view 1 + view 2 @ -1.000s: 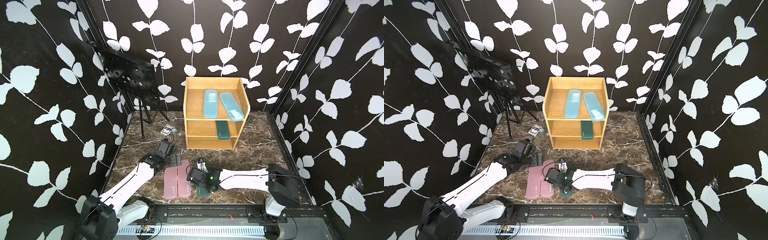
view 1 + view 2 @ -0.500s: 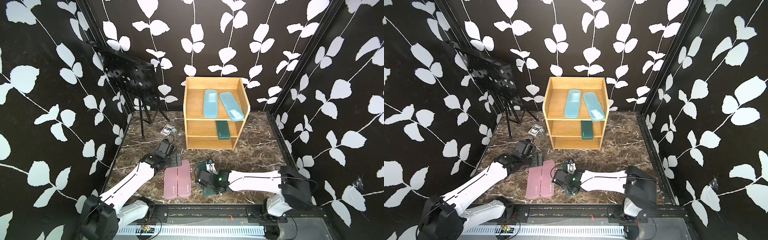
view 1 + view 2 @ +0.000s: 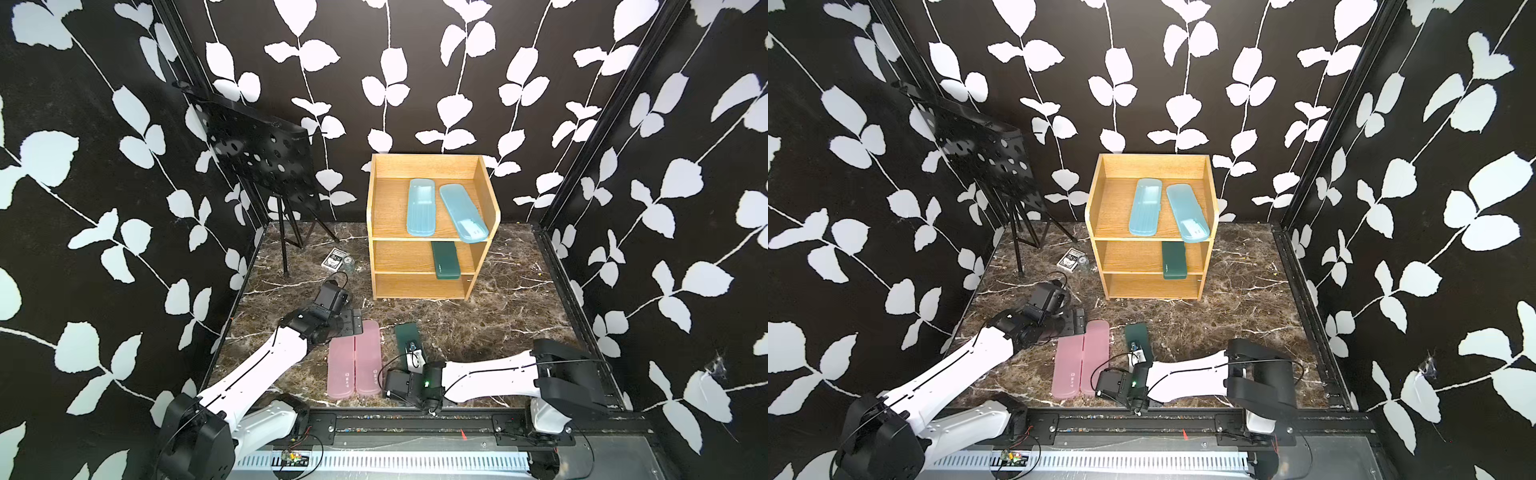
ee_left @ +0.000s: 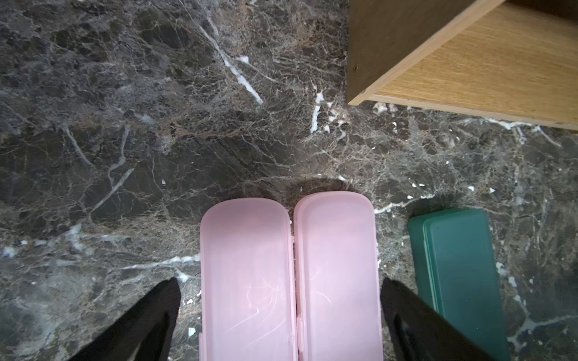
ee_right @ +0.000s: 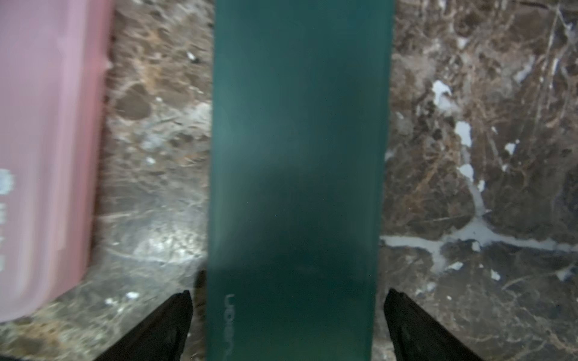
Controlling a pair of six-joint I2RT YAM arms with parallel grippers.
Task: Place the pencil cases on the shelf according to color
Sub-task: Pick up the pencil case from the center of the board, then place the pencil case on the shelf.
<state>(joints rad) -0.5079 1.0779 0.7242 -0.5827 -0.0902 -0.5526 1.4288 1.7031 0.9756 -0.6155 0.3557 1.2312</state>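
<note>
**Right gripper** (image 5: 287, 295): jaws spread wide and empty. They straddle the near end of a green case (image 5: 297, 140), and a sliver of table (image 5: 469, 187) shows between each fingertip and the case edge.

**Left gripper** (image 4: 280, 281): also released. It brackets the far ends of two pink cases (image 4: 247, 281) that lie side by side and touching.

**Shelf** (image 3: 424, 166): stands well beyond both grippers. Two blue cases (image 3: 422, 208) lie on its top tier, a second green case (image 3: 445, 259) sits on the middle tier, and the bottom tier is bare. This suggests one colour per tier, with the green case under the right gripper bound for the middle.

**Approach:** the green case lies lengthwise along the right gripper's line of approach. The jaws would therefore close across its narrow width, which is probably the reason for this approach.

**Views:** only the top views show how the tiers are filled, and there the arm hides the right fingertips. The blurred right wrist view shows the gaps beside the case. The left wrist view catches only the shelf's lowest corner.
</note>
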